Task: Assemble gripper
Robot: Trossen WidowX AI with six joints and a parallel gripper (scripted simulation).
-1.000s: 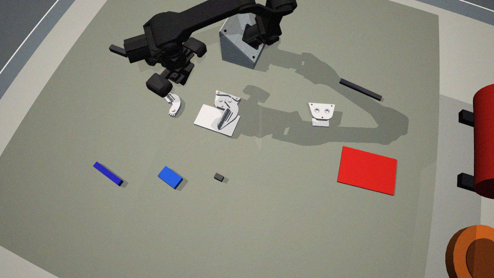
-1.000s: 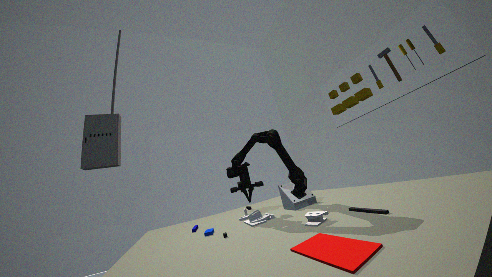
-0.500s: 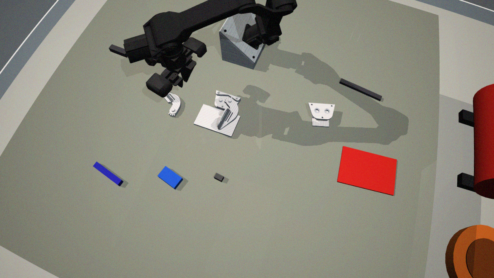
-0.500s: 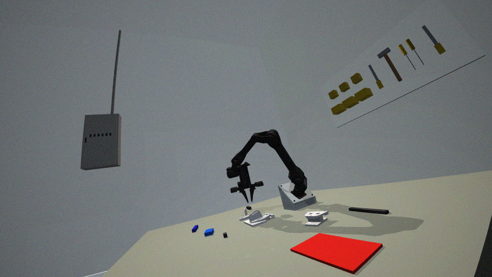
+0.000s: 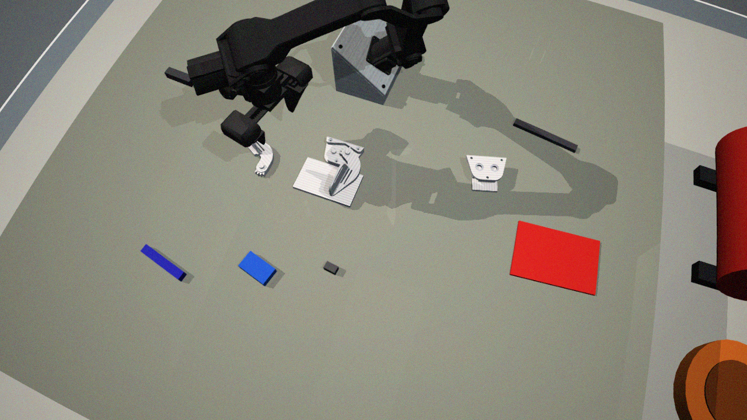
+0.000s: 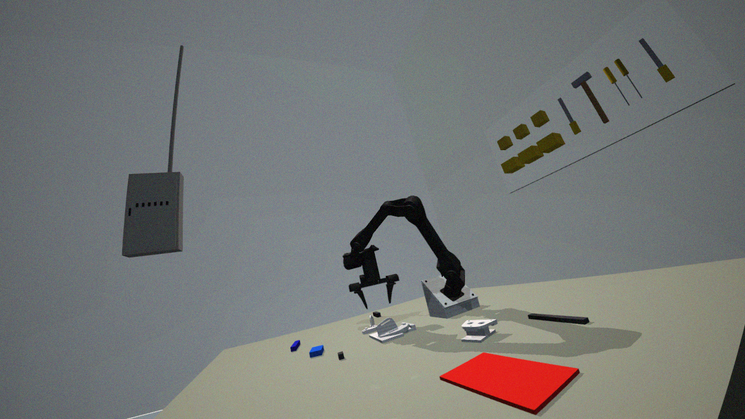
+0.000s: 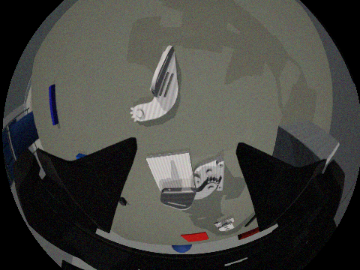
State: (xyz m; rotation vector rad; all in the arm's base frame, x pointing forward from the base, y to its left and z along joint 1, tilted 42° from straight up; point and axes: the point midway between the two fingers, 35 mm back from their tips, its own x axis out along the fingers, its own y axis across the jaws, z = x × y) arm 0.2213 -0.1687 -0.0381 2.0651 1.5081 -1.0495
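My gripper (image 5: 277, 125) (image 6: 378, 305) (image 7: 188, 145) is open and empty, above the table near the loose jaw. The loose white jaw (image 5: 266, 158) (image 6: 369, 329) (image 7: 151, 110) lies on the table, toothed end toward the front in the top view; my gripper partly hides it there. The gripper base (image 5: 308, 177) (image 6: 384, 340) (image 7: 153, 165) is to its right. The other jaw (image 5: 351, 175) (image 6: 386, 327) (image 7: 178, 199) lies across the base, its toothed end at the pins, seemingly on one of them. The housing plate (image 5: 487, 163) (image 6: 479, 323) (image 7: 226, 226) rests on a small white stand (image 5: 484, 185) farther right.
A grey wedge mount (image 5: 360, 78) (image 6: 437, 304) carries the arm at the back. A blue block (image 5: 257, 267), a dark blue bar (image 5: 163, 262) and a small black block (image 5: 330, 268) lie in front. A red plate (image 5: 556, 258) and a black bar (image 5: 544, 135) lie right.
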